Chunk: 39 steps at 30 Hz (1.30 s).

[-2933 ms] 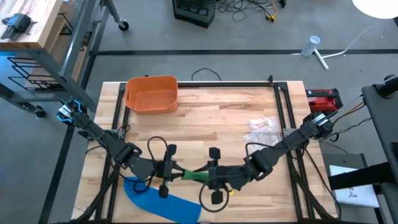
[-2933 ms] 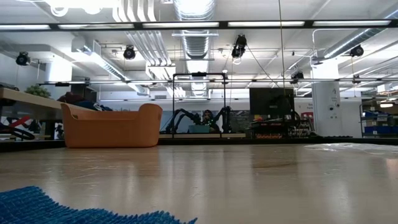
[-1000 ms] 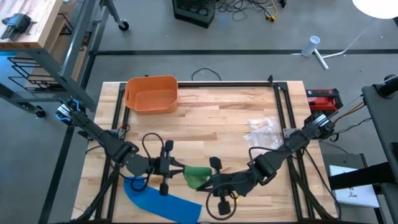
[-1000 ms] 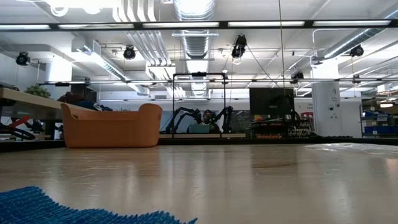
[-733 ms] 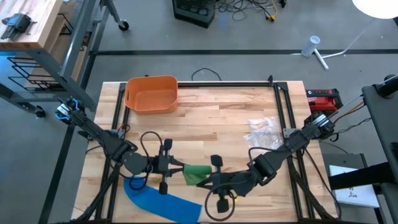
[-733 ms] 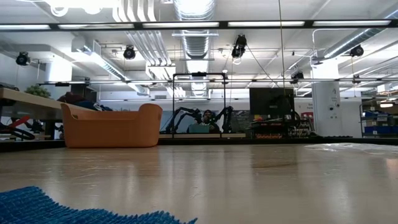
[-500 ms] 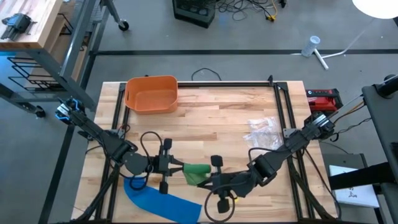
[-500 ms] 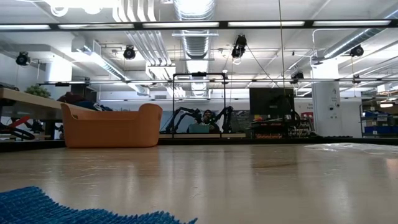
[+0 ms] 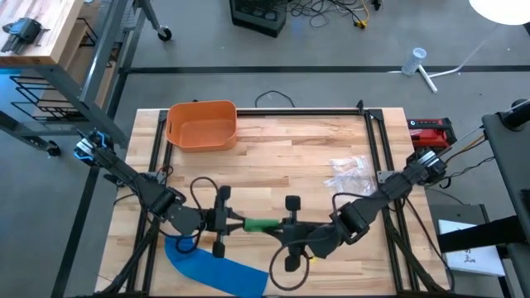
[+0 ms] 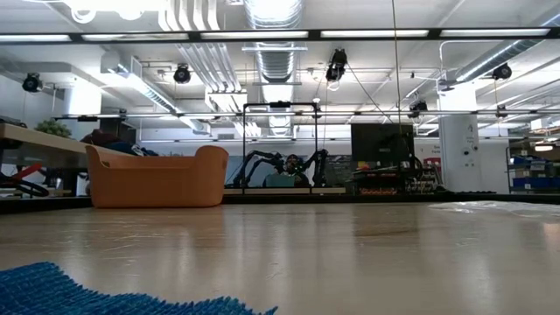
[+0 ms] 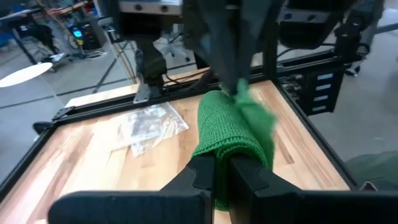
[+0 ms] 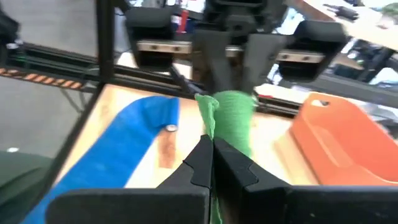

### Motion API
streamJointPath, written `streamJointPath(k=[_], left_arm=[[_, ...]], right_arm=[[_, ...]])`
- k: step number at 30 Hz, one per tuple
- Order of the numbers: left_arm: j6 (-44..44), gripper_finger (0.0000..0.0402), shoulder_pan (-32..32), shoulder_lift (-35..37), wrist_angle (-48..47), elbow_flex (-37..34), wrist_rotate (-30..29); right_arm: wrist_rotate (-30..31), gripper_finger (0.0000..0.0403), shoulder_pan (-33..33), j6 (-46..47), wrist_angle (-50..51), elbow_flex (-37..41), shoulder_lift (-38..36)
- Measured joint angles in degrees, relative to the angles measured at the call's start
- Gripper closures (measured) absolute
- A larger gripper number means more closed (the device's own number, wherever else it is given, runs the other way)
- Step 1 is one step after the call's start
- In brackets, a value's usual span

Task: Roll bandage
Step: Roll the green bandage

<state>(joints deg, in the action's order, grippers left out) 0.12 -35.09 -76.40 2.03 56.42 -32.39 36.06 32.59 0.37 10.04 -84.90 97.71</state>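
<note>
- The green bandage (image 9: 262, 224) hangs stretched between the two grippers near the front of the bench (image 9: 298, 157), held off the wood, so it stays taut and can be wound without dragging
- The left gripper (image 9: 238, 222) is closed tight on one end of the bandage; in its wrist view the fabric wraps thickly over the fingers (image 11: 200, 176), which suggests that end serves as the core of the roll
- The right gripper (image 9: 280, 227) faces it and is clamped shut on the other end, feeding the loose tail and keeping tension
- The two arms meet nose to nose, probably so one wrist can turn while the other pays out
- A blue cloth (image 9: 214, 268) lies flat at the front left corner, just beside the left arm and clear of the work
- The orange bin (image 9: 201, 125) sits at the back left, well apart, likely waiting for finished rolls
- A clear plastic packet (image 9: 349, 172) rests to the right, unused
</note>
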Motion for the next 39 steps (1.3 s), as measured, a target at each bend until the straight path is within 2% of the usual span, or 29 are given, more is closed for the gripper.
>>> streamJointPath(k=[16,27,33,36,39], left_arm=[[-1.75,0.0395,0.0,0.0,-0.18,0.0,0.32],[-2.67,0.0395,0.02,0.22,-0.18,0.04,-1.16],[-2.65,0.0395,0.02,0.22,-0.49,0.04,-1.58],[-2.59,0.0395,0.04,0.22,-0.45,0.04,-2.71],[-2.6,0.0395,0.02,0.26,-0.21,0.04,-7.27]], right_arm=[[0.13,0.0401,-0.86,-3.47,-3.59,-0.02,0.0],[0.02,0.0401,1.69,-4.97,-4.72,-2.4,-0.04],[4.94,0.0401,1.78,-4.92,-2.59,-2.4,-0.07],[3.89,0.0401,1.76,-4.93,-4.34,-2.4,-0.07],[-0.06,0.0401,1.98,-4.8,-6.77,-2.39,-0.07]])
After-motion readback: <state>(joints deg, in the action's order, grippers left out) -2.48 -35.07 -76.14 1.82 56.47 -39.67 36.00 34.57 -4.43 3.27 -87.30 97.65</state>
